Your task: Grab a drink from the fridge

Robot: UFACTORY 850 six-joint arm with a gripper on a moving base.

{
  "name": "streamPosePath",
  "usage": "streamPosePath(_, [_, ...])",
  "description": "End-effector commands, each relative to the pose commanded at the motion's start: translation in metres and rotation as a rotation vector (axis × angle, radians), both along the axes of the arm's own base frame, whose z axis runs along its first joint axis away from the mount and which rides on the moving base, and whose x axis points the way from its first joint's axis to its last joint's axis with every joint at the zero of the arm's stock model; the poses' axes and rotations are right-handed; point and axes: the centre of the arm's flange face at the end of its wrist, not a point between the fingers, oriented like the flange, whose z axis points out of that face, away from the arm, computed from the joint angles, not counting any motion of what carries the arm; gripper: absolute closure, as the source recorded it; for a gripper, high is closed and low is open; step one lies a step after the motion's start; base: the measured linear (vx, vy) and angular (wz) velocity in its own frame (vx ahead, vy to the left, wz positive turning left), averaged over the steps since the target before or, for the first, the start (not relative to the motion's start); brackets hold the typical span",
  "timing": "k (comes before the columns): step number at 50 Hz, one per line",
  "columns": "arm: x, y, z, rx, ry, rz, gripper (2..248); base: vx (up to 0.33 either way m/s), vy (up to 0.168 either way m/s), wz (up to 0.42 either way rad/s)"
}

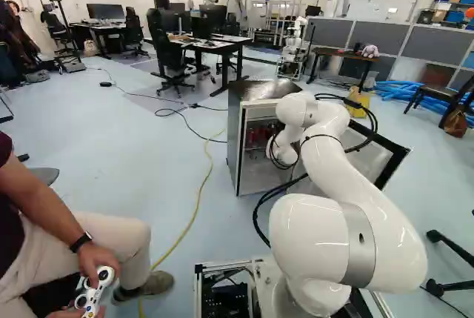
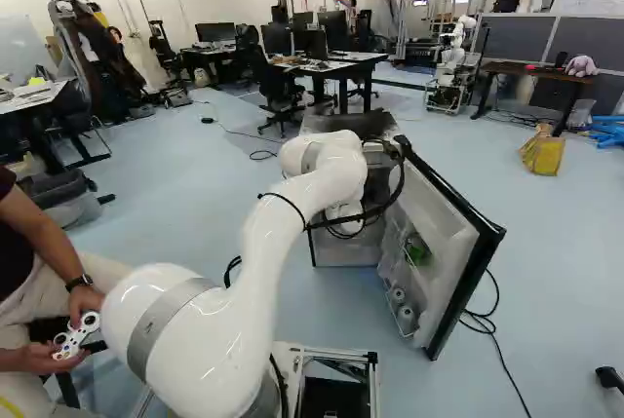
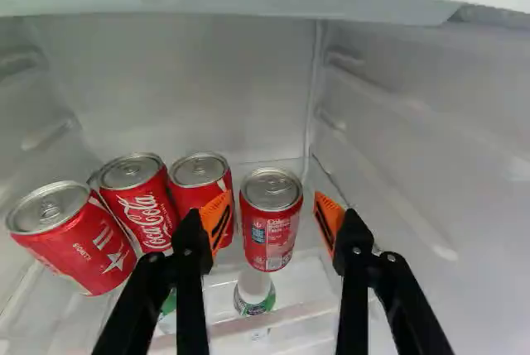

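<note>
"What can you see from your end?"

"My arm point(image 1: 370, 222) bends forward into the fridge point(image 1: 259, 90), and the wrist camera looks inside at a group of red cans. The door point(image 2: 444, 213) stands wide open beside the arm, with a green item point(image 2: 417, 249) in its racks."

"And the hand point(image 3: 273, 206)? Open or closed?"

"Open. I have the two fingers spread, and neither orange pad point(image 3: 217, 216) is touching a can that I can see."

"Where's the drink?"

"One red can point(image 3: 272, 231) stands upright in line with the gap between my fingers, and I see a strip of space on each side of it. How deep the fingertips reach alongside it, I can't tell."

"Any others?"

"Three more show clearly, all past the same finger. The nearest neighbour point(image 3: 195, 194) is partly covered by that finger's pad. Next to it is a second can point(image 3: 141, 206), and the outermost can point(image 3: 79, 243) is farthest from the gap. A bit of another red one peeks out behind those last two."

"What's that pale thing under your can?"

"A white cap point(image 3: 254, 283) with green below it, showing through the clear shelf point(image 3: 310, 276). Past the other finger I've just got the fridge's pale inner wall point(image 3: 431, 156)."
</note>
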Motion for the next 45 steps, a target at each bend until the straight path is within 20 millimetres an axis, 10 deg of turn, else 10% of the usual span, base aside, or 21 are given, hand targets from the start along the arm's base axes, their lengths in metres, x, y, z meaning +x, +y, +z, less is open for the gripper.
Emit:
streamPosePath(11, [0.0, 0.0, 0.0, 0.0, 0.0, 0.0, 96, 0.0, 0.0, 0.0])
streamPosePath(23, [0.0, 0.0, 0.0, 0.0, 0.0, 0.0, 162, 0.0, 0.0, 0.0])
streamPosePath(45, [-0.0031, 0.0002, 0.0013, 0.002, 0.006, -0.001, 162, 0.0, 0.0, 0.0])
